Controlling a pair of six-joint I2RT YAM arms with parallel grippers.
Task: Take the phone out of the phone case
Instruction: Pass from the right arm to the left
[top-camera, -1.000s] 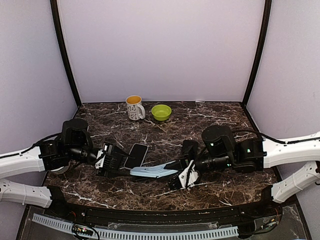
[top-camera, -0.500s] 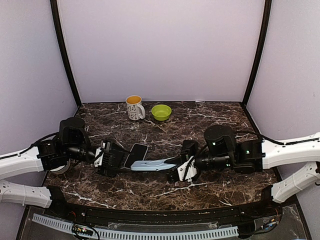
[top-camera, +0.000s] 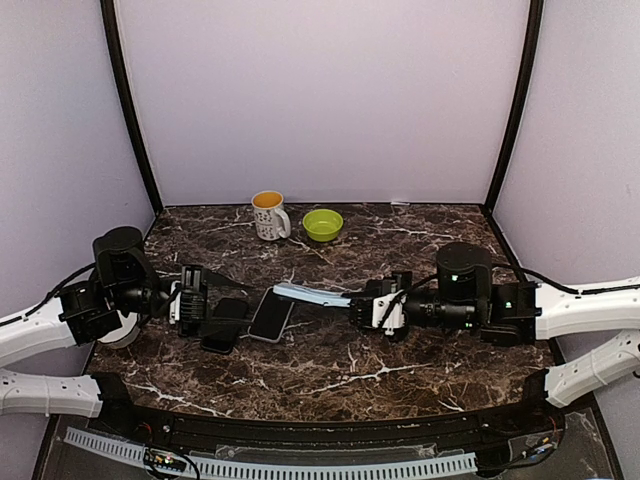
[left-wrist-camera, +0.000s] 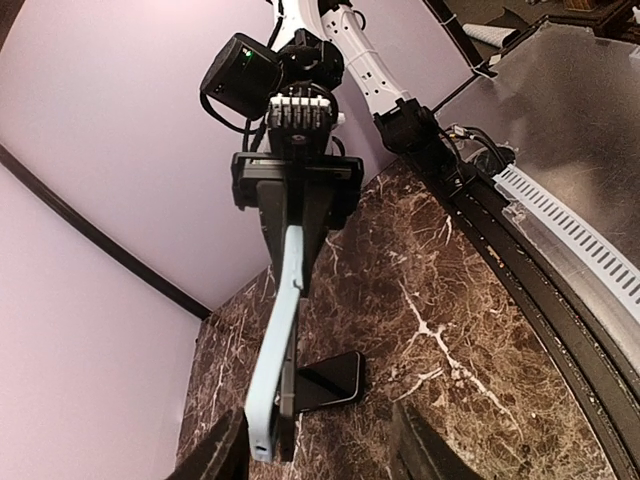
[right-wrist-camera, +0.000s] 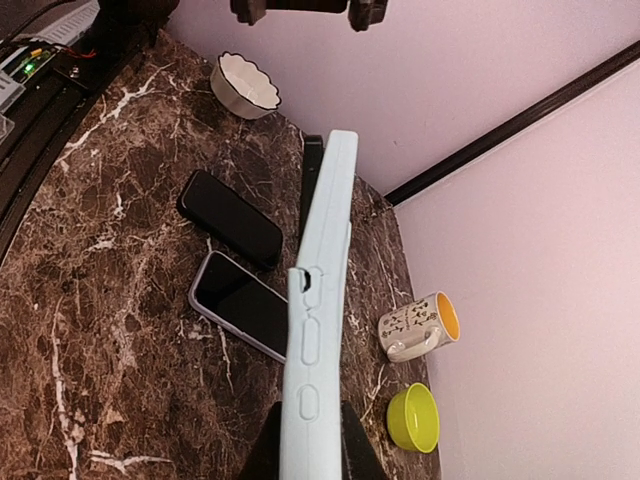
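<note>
Your right jaws, pinching the pale blue rubber phone case (top-camera: 312, 295), still hold it with the dark phone in it; your left jaws, spread, have backed away, but extraction is not done.

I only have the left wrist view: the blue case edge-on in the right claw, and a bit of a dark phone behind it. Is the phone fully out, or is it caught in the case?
Observer: Still caught in the case. The top view shows another phone lying flat on the table, screen up, outside the blue case that the right claw grips.
Operator: Anything else lying near it?
Observer: Yes. The right wrist view shows a flat black object, phone-shaped, beside that phone on the side of the left claw.
Operator: And further back?
Observer: A spotted mug and a green bowl stand at the table's far edge, away from both claws.
</note>
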